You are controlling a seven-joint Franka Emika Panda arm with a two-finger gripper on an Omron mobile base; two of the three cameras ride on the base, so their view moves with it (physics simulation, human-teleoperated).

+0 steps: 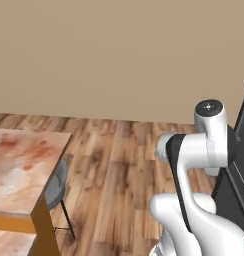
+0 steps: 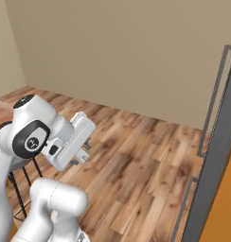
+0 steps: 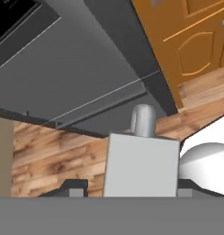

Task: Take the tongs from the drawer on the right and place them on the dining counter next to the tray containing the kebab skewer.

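The tongs point(image 3: 140, 158) are a light-grey metal piece with a rounded far end, and in the hand view they stand between my two dark fingertips. My gripper point(image 3: 130, 192) is shut on them. In the right base view the gripper point(image 2: 82, 155) hangs over the wood floor, held out from the folded white arm. The dining counter point(image 1: 21, 170) shows its reddish-brown and white marbled top at the left of the left base view, well away from the arm. The drawer and the tray with the kebab skewer are out of view.
A grey stool point(image 1: 57, 186) stands against the counter's orange base. A tall dark-grey appliance point(image 2: 217, 142) rises on the right, close to the arm. Orange arched-panel cabinet doors point(image 3: 196, 46) sit beyond it. Bare wood floor point(image 2: 136, 156) stretches to the beige wall.
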